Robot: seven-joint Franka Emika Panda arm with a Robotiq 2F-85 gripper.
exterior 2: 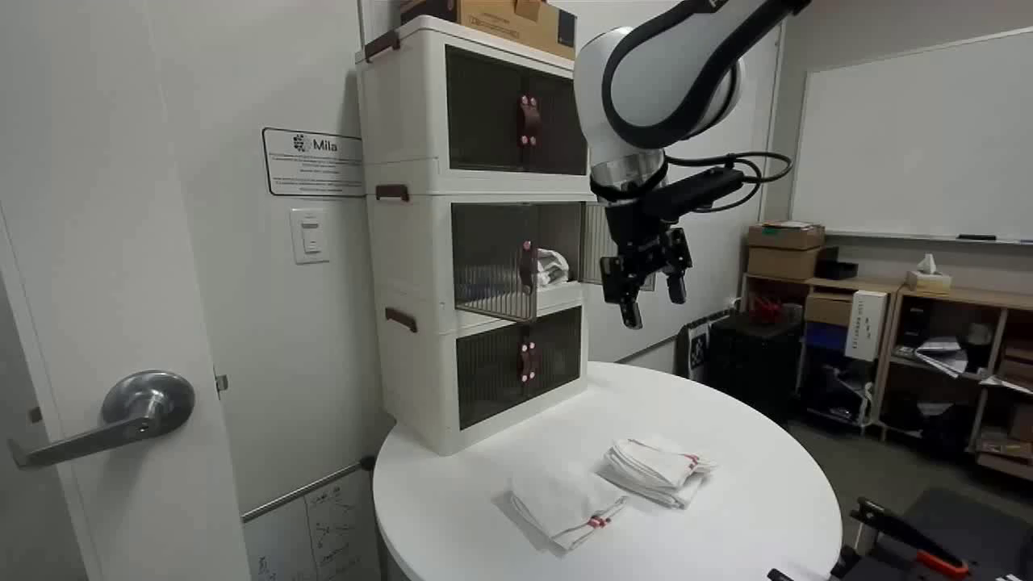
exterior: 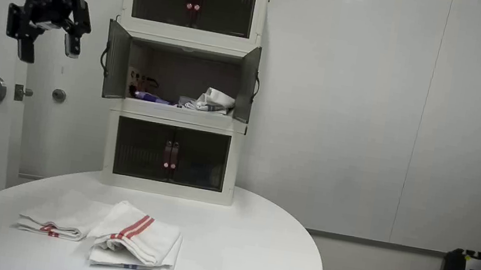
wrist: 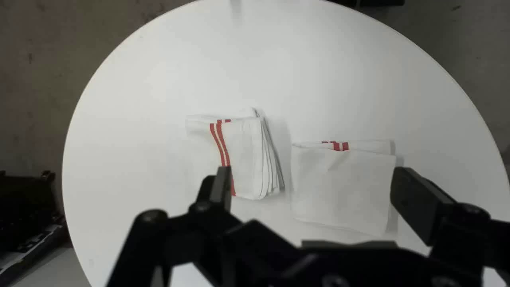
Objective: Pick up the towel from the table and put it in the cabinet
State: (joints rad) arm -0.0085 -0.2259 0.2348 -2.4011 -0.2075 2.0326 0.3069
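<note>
The towel (exterior: 159,241), folded white cloth with bold red stripes, lies on the table on top of another folded cloth with a blue mark. It also shows in an exterior view (exterior 2: 654,461) and in the wrist view (wrist: 247,155). The white cabinet (exterior: 177,114) stands at the table's back, also in an exterior view (exterior 2: 407,258). Its middle compartment's doors are open; the top and bottom doors are shut. My gripper (exterior: 48,52) is open and empty, high above the table, also in an exterior view (exterior 2: 654,303). In the wrist view, my gripper's (wrist: 312,187) left finger overlaps the towel's stripe.
A flatter white cloth (exterior: 57,215) with small red marks lies beside the towel, also in the wrist view (wrist: 342,183). The middle compartment holds a crumpled white cloth (exterior: 215,99) and a purple thing (exterior: 151,98). The open doors (exterior: 116,61) stick out forward. A cardboard box (exterior 2: 516,24) sits on the cabinet.
</note>
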